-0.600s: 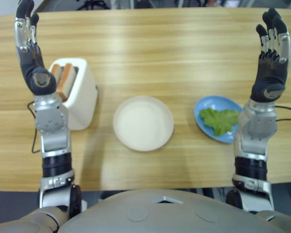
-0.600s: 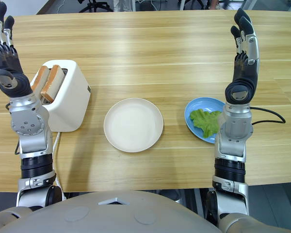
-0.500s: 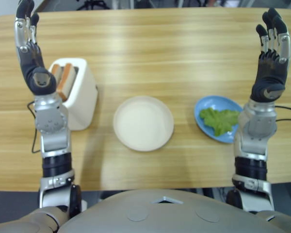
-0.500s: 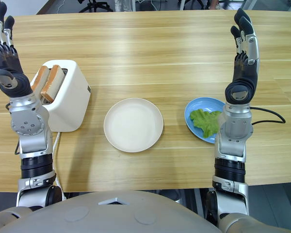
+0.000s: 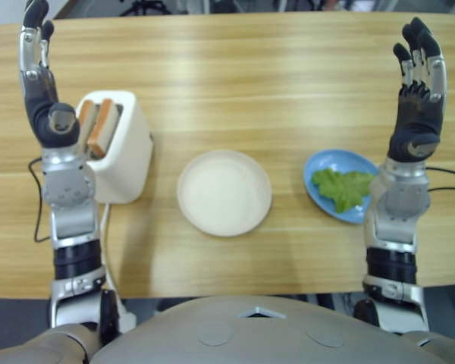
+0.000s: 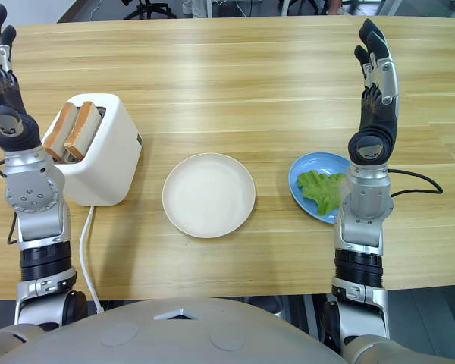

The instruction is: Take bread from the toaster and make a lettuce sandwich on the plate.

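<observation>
A white toaster (image 5: 121,148) stands on the left of the wooden table with two slices of bread (image 5: 95,126) sticking up from its slots. An empty cream plate (image 5: 224,192) lies in the middle. A green lettuce leaf (image 5: 343,187) rests on a small blue plate (image 5: 321,164) to the right. My left hand (image 5: 38,83) is raised upright just left of the toaster, fingers straight and holding nothing. My right hand (image 5: 418,91) is raised upright above the blue plate's right side, fingers straight and empty.
A white cord (image 6: 86,250) runs from the toaster toward the table's front edge. A dark cable (image 6: 413,178) trails to the right behind my right arm. The far half of the table (image 5: 235,68) is bare wood.
My left arm has shifted a little to the left, uncovering the toaster's left side and its cord. My right hand has moved slightly left. Both hands stay open.
</observation>
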Available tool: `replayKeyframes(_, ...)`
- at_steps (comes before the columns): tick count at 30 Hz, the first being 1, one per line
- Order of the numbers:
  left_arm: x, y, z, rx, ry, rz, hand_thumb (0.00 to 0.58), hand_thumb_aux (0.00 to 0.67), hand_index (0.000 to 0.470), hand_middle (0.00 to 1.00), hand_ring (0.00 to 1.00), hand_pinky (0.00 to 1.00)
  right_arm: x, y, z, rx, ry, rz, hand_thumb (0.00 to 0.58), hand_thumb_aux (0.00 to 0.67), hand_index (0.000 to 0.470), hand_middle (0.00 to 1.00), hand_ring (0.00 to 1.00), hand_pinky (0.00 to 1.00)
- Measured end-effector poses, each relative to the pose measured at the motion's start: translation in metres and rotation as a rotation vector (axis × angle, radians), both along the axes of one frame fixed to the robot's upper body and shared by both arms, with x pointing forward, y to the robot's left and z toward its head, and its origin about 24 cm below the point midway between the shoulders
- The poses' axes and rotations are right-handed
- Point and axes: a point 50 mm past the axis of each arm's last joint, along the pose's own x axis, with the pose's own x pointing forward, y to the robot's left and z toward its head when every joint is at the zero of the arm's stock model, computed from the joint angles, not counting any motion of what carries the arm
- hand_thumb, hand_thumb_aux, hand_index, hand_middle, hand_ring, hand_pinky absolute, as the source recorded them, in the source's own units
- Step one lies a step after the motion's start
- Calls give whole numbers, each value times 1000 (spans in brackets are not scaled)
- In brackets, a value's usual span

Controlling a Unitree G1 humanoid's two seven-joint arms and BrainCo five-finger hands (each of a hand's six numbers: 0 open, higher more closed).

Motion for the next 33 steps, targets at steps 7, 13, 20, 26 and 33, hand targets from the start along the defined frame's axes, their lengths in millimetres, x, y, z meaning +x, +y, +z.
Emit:
replayKeyframes(7, 9, 68, -4, 330, 344, 356, 0, 0, 0, 0, 0, 0, -3, 1, -4, -5, 12, 5, 0, 0, 0, 0, 0, 0)
replayKeyframes(13, 2, 110, -27, 620, 714, 502, 0, 0, 0, 0, 0, 0, -8, 1, -6, -12, 17, 6, 0, 0, 0, 0, 0, 0)
replayKeyframes(20, -10, 122, -39, 833, 937, 542, 0, 0, 0, 0, 0, 0, -14, 3, -8, -21, 16, 13, 0, 0, 0, 0, 0, 0)
replayKeyframes(26, -14, 117, -42, 929, 1022, 521, 0, 0, 0, 0, 0, 0, -17, 4, -4, -28, -2, 15, 0, 0, 0, 0, 0, 0)
replayKeyframes(33, -9, 109, -40, 981, 1021, 508, 0, 0, 0, 0, 0, 0, -18, 3, -5, -27, 1, 13, 0, 0, 0, 0, 0, 0)
